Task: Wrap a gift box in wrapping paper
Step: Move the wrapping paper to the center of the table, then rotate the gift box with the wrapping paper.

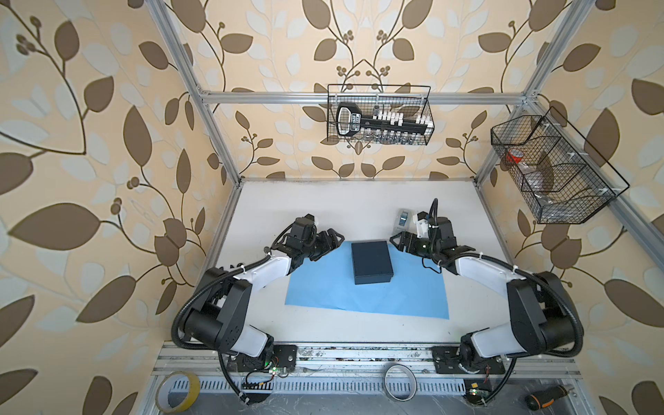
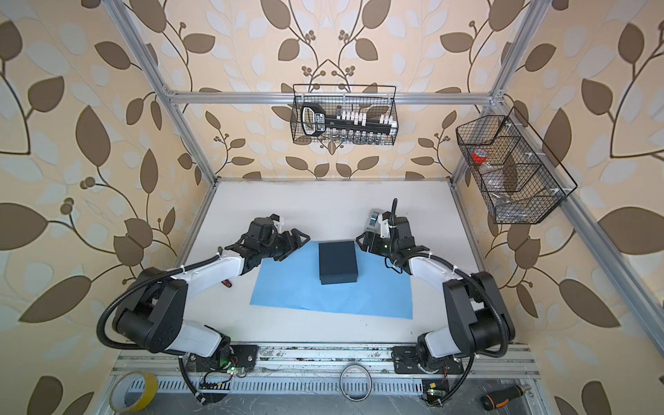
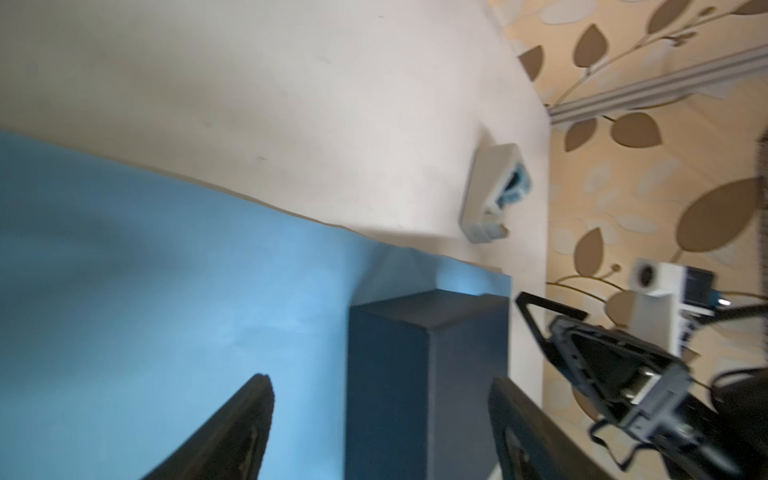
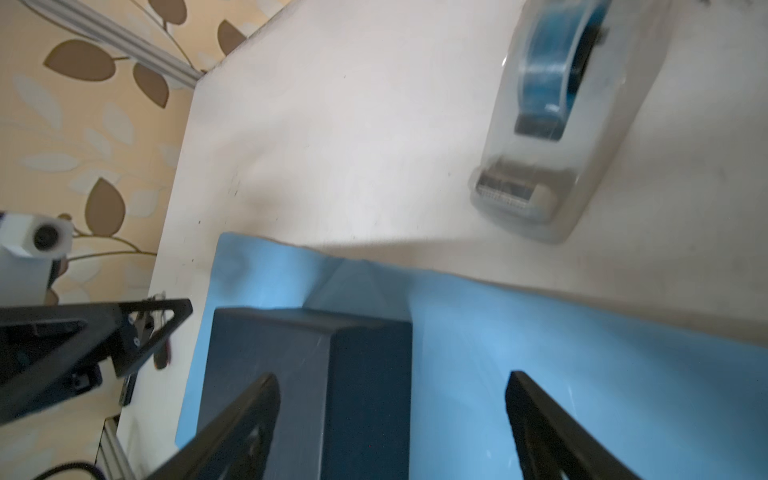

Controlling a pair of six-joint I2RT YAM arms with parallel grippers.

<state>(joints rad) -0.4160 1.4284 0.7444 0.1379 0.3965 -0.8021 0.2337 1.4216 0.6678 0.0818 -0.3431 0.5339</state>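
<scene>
Left tool (image 3: pixel 379 379) black, angular; gift box (image 1: pixel 372 260) matte cuboid; wrapping paper (image 1: pixel 359 298) thin.

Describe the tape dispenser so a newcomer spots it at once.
Start at the wrapping paper on the white table. Just beyond its far edge, beside the right tool, stands the tape dispenser. Unlike the black gift box, it is small, pale and holds a blue roll.
</scene>
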